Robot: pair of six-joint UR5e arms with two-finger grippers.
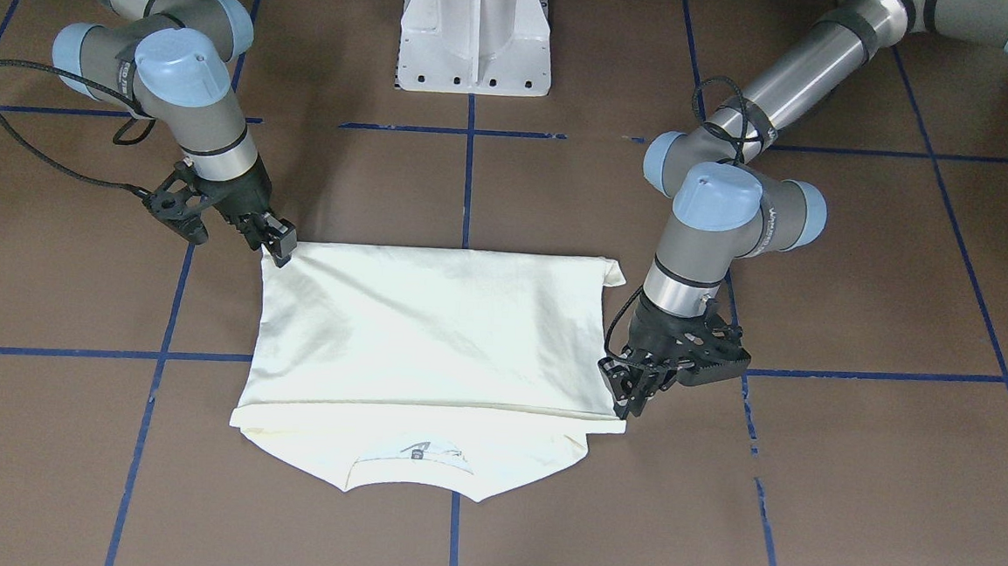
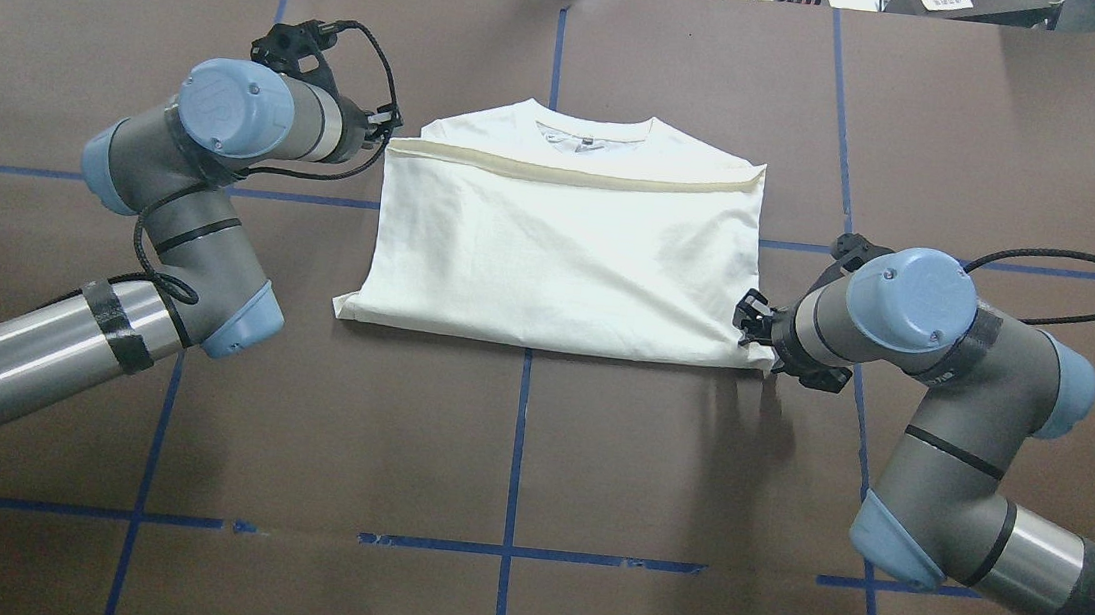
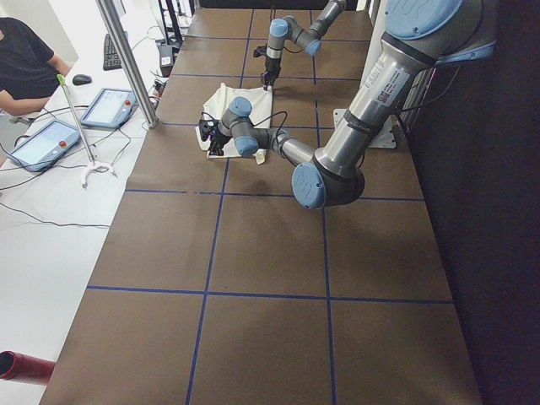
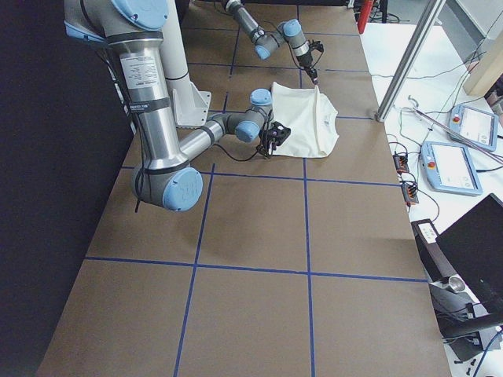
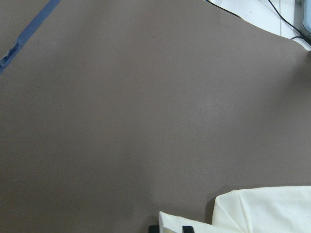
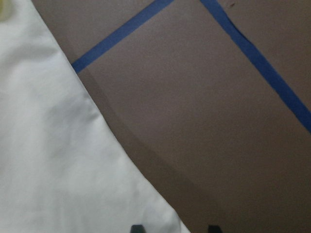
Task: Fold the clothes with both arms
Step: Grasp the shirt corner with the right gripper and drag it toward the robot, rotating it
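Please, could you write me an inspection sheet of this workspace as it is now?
Surface: brown table with a blue tape grid.
Job's things: cream T-shirt folded once, hem lying just short of the collar, collar on the side away from the robot.
Clutter: nothing seen.
Grippers: left gripper at the shirt's far hem corner, grip unclear; right gripper at the near fold corner, fingers apart.
Cables: a black cable loops off each wrist.
Surroundings: white pedestal; two tablets and a seated person beside the table.
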